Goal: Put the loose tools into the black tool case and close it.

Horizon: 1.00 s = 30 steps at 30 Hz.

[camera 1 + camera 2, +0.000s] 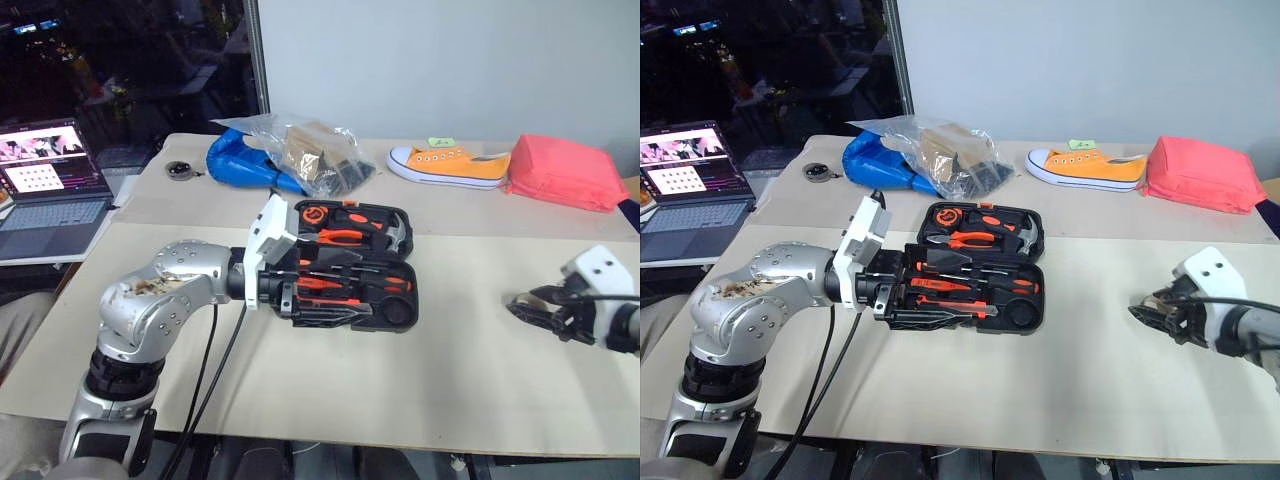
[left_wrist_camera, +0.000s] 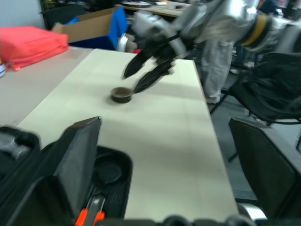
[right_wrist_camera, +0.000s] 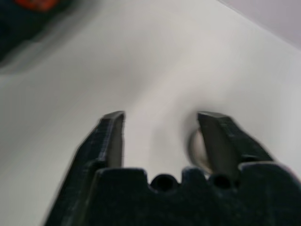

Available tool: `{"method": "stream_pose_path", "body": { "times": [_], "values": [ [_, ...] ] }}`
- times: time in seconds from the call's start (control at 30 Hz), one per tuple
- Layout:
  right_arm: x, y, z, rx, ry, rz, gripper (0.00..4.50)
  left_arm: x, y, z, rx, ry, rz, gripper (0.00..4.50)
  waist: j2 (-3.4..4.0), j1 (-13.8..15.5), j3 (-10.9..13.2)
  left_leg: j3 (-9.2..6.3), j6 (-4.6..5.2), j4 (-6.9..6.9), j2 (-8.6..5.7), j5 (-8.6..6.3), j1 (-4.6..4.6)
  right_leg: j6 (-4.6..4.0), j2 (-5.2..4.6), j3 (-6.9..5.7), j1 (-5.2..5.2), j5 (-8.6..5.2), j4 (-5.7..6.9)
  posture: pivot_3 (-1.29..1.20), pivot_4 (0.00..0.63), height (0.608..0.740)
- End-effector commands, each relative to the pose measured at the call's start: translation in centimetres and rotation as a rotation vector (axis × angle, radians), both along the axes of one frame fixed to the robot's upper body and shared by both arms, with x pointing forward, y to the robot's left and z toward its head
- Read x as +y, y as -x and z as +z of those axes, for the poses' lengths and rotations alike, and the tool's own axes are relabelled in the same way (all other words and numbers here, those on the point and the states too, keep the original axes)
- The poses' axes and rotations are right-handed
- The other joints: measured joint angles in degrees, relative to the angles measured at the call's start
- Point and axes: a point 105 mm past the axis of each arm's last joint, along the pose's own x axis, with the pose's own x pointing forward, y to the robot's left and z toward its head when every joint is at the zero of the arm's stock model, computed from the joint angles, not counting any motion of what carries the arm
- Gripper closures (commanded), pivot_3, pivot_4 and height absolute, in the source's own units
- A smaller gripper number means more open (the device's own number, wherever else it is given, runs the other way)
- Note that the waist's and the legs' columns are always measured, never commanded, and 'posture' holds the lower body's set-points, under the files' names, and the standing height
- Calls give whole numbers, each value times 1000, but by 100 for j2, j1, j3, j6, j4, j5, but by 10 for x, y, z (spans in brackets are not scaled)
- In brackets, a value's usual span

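The black tool case lies open in the middle of the table, with several orange-and-black tools in its recesses. My left gripper hovers at the case's near left edge, open and holding nothing; one finger shows over the case. To the right, a small dark tape roll lies on the bare table. My right gripper is open and points down at the roll, its fingertips just above and beside it. In the right wrist view the roll peeks out behind one finger.
A laptop is open at the far left. A blue boxing glove, a clear plastic bag, an orange shoe and a red pouch line the back of the table. A black chair stands off its right end.
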Motion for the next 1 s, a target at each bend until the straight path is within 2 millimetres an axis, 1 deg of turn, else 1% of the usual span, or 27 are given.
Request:
{"method": "stream_pose_path", "body": {
  "times": [0.03, 0.13, 0.23, 0.33, 0.4, 0.47, 0.53, 0.57, 0.63, 0.7, 0.73, 0.77, 0.8, 0.83, 0.9, 0.93, 1.0],
  "values": [
    [-10, -11, 4, 13, 56, -56, 1669, -5, 3, 8, -35, 6, 0, 0, 5, 11, -2, -1, 0, -1, -1, 0, -5, -9, 1, -1, -6, 4, -1, 0, 150, 740],
    [-15, -19, -4, 51, 88, -83, 1669, -7, 1, 7, -42, 6, 12, 0, 20, 18, -12, 3, 0, -2, -4, 0, -36, -21, 1, 5, -38, 12, 1, 0, 150, 740],
    [-15, -28, -9, 74, 80, -96, 1669, -8, 0, 7, -42, 9, 18, 0, 30, 30, -17, 4, 0, -2, -6, 0, -44, -22, 1, 4, -47, 12, 1, 0, 150, 740],
    [-21, -28, -20, 141, 99, -121, 2372, -9, -2, 7, -50, 9, 32, 0, 36, 37, -21, 4, 0, -1, -8, 0, -44, -22, 1, 3, -47, 12, 2, 0, 150, 740],
    [-24, -28, -25, 163, 107, -130, 2970, -8, -2, 8, -51, 11, 37, 0, 39, 44, -23, 4, 0, 0, -9, 0, -44, -22, 1, 3, -46, 12, 2, 0, 150, 740],
    [-23, -29, -25, 163, 109, -119, 3809, -8, -2, 7, -47, 14, 42, 0, 42, 52, -24, 4, 0, 0, -10, 0, -44, -22, 1, 1, -46, 12, 2, 0, 150, 740],
    [-21, -30, -23, 155, 104, -109, 4356, -7, -2, 6, -44, 15, 46, 0, 42, 51, -24, 4, 0, 1, -10, 0, -45, -22, 1, 2, -46, 12, 2, 0, 150, 740],
    [-21, -30, -22, 151, 102, -105, 4467, -7, -2, 6, -43, 15, 47, 0, 42, 51, -24, 4, 0, 1, -10, 0, -45, -22, 1, 2, -46, 13, 2, 0, 150, 740],
    [-19, -31, -19, 137, 102, -91, 4467, -6, -3, 5, -45, 14, 52, 0, 42, 50, -24, 4, 0, 1, -10, 0, -44, -22, 1, 2, -46, 13, 2, 0, 150, 740],
    [0, -33, -1, 68, 33, -17, 4467, -2, -7, 4, -57, 22, 88, 0, 44, 39, -24, 4, 0, 1, -9, 0, -44, -22, 2, 1, -46, 13, 3, 0, 150, 740],
    [15, -33, 10, 28, -11, 50, 4467, 2, -10, 3, -57, 28, 116, 0, 46, 27, -24, 4, 0, 0, -8, 0, -42, -22, 2, 3, -47, 12, 5, 0, 150, 740],
    [39, -27, 24, -2, -46, 152, 4467, 9, -14, 0, -67, 35, 166, 0, 47, 4, -22, 5, 0, -1, -7, 0, -42, -22, 3, 4, -47, 13, 5, 0, 150, 740],
    [56, -22, 32, -15, -58, 231, 4467, 14, -15, 2, -76, 76, 174, 0, 50, -19, -20, 4, 0, -1, -3, 0, -43, -22, 9, 6, -49, 12, 7, 0, 150, 740],
    [68, -18, 36, -21, -63, 280, 4467, 17, -15, 2, -85, 106, 178, 0, 54, -39, -21, 3, 0, -5, -1, 0, -41, -21, 11, 7, -50, 12, 9, 0, 150, 740],
    [104, -8, 43, -25, -85, 415, 4467, 31, -7, -7, -39, 61, 147, 0, 38, -53, -10, -6, -1, -6, 7, 0, -38, -22, 18, -2, -48, 12, 11, 0, 150, 740],
    [123, -2, 45, -21, -91, 491, 4467, 39, -3, -10, -16, 46, 145, 0, 33, -69, -7, -10, -2, -7, 12, 1, -38, -22, 24, -4, -49, 12, 11, 0, 150, 740],
    [151, 4, 43, -8, -88, 598, 4467, 51, 4, -15, 9, 32, 148, 0, 29, -95, -5, -11, -2, -7, 16, 1, -33, -21, 23, -5, -49, 11, 13, 0, 150, 740]
  ]
}}
